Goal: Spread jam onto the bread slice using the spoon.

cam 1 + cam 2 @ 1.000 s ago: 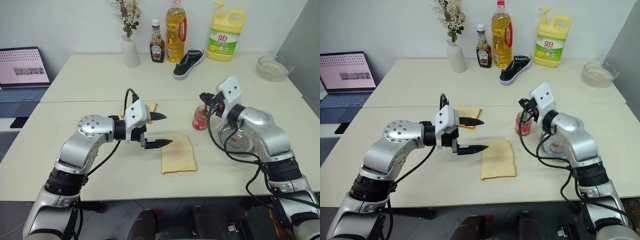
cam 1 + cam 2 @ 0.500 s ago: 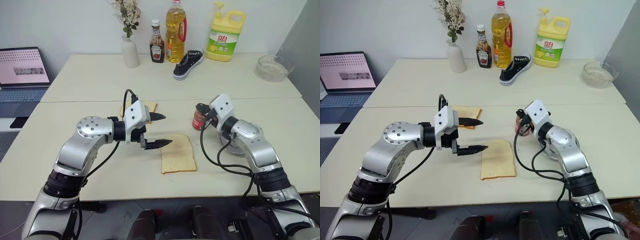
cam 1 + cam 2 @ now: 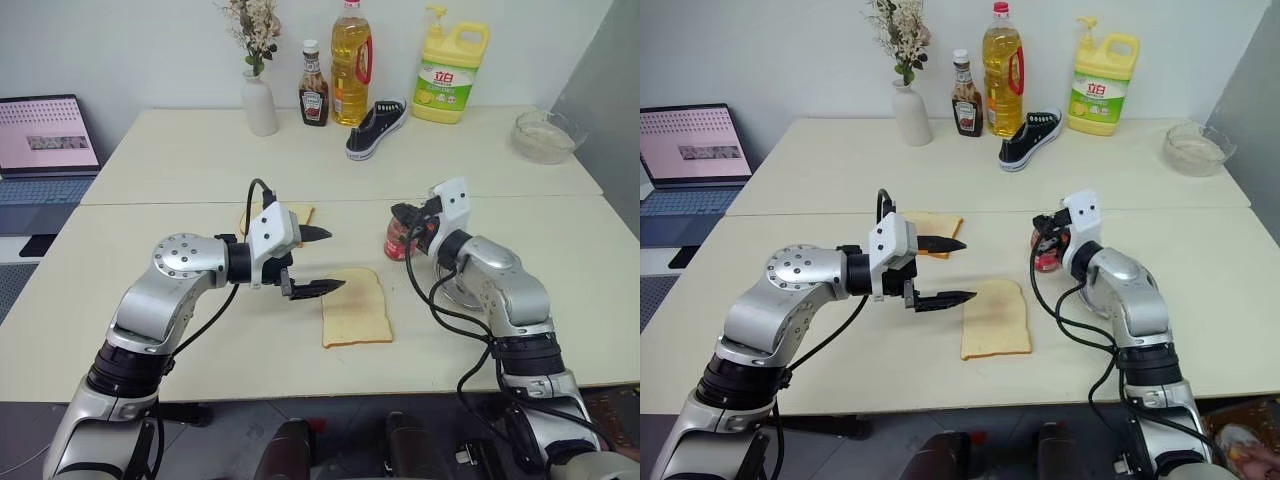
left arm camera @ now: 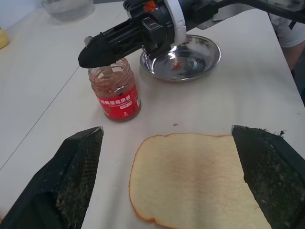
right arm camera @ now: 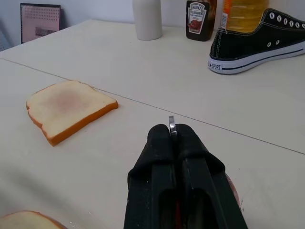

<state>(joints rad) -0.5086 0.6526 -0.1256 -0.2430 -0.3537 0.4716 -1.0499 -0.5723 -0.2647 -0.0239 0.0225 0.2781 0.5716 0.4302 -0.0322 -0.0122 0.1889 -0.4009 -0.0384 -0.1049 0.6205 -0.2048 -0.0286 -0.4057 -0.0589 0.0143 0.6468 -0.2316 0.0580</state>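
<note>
Jam jar (image 4: 114, 90) stands open on the tabletop (image 3: 180, 160), right of centre, just left of the round steel dish (image 4: 181, 57); red label, jam partway down the glass. Bread slice (image 3: 356, 306) lies flat near the front edge, left and near of the jar, top still plain, no jam on it. Second slice (image 5: 66, 109) sits further back on the left.

Step in hand looks like scooping: right end effector (image 4: 90, 50) is clenched on the spoon (image 5: 172, 127), thin metal edge poking out between the pressed fingers, tip hanging right over the jar mouth. Whether the bowl is already in the jam, cannot tell.

Next move, as a guess: dip or lift out with a load, keep the spoon level, carry left and near to the bread slice, then drag across the top. Risk is clipping the jar rim and tipping it.

Right arm reaches forward and inward, wrist roughly level. Left end effector (image 3: 318, 262) is released, fingers wide apart, empty, hovering just left of the bread slice, pointing right across it, arm bent at the elbow.
</note>
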